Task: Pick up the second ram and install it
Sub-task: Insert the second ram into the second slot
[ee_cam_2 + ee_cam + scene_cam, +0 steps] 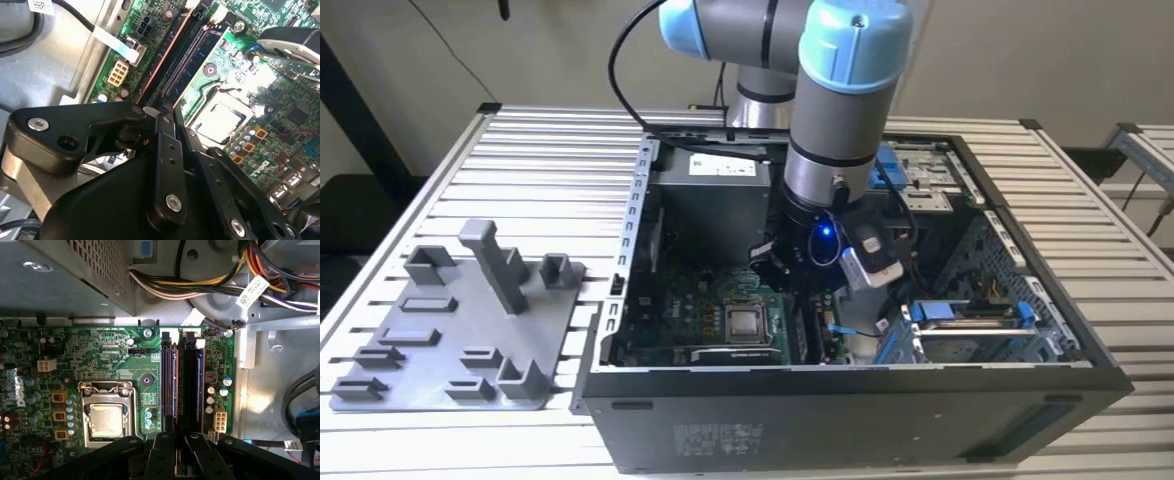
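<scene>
My gripper [790,278] is down inside the open computer case [854,410], over the green motherboard [115,355]. In both wrist views its black fingers [162,452] stand close together at the near end of the long memory slots [189,385]. A thin stick with a copper-coloured edge, the second ram [165,57], stands on edge in line with the slots. It runs back between the fingertips of the gripper [165,117], and a brown strip of the ram [178,462] shows in the grip of the gripper [178,440]. Whether the ram is seated in a slot I cannot tell.
The processor socket [105,417] lies beside the slots. The perforated power supply [65,280] and a cable bundle [210,285] sit past the slots' far end. A drive bay with blue clips [961,320] is at the exterior view's right. A grey tray with upright posts [454,320] lies outside the case.
</scene>
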Robot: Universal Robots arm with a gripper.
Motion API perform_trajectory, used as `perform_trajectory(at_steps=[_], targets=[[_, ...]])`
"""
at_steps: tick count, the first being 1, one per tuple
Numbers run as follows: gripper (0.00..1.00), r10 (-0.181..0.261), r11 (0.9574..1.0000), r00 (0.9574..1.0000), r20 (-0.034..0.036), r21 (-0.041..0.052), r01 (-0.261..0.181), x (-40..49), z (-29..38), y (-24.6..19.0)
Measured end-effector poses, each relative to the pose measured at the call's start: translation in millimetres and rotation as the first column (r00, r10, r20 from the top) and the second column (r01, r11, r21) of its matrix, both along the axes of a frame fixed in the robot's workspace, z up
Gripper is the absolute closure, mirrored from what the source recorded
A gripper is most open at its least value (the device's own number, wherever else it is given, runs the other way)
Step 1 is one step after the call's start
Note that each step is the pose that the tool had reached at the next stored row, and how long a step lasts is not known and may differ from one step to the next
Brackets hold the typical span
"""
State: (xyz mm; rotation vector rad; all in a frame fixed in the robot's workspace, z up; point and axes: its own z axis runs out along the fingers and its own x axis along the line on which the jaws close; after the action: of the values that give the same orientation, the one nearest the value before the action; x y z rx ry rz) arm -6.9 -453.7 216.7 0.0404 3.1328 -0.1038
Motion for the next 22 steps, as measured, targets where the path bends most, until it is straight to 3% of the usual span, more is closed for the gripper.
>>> perform_trajectory(at_steps=[22], targets=[[0.86, 0.002, 1.0000, 1.0000, -0.0002, 0.0005, -0.002, 0.4, -5.9, 0.7]])
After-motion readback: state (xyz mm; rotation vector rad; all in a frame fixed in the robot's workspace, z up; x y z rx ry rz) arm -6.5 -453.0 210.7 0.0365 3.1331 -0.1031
